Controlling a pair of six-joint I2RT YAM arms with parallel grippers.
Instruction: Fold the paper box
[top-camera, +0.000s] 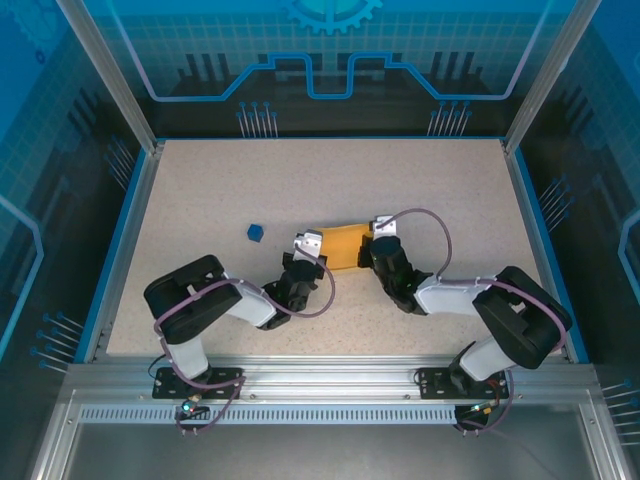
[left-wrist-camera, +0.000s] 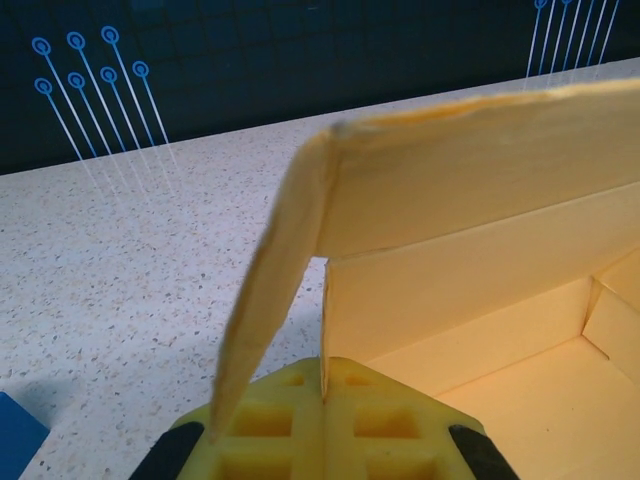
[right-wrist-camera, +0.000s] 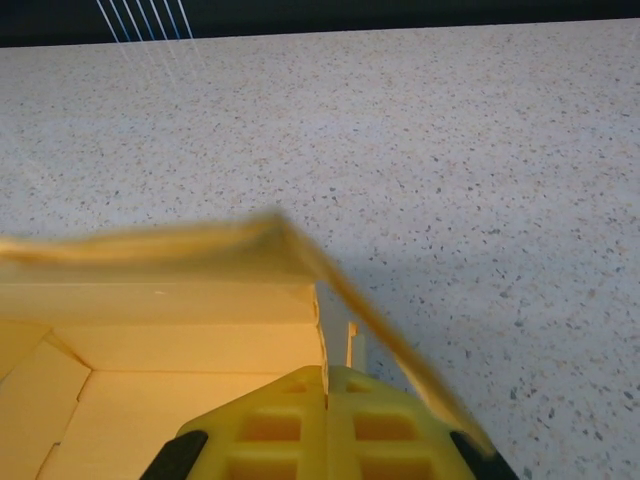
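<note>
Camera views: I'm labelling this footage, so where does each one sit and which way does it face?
Top external: above and behind the arms, looking down on the speckled table; both arms show, left gripper and right gripper at the pale yellow card paper box.
Left wrist: on the left arm, looking past its yellow fingers into the box, one flap raised.
Right wrist: on the right arm, looking past its own fingers into the box from the opposite end.
Shared: both wrist views see the box's interior.

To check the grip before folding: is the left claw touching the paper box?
Touching. The left wrist view shows the left claw shut on an upright wall of the paper box.
</note>
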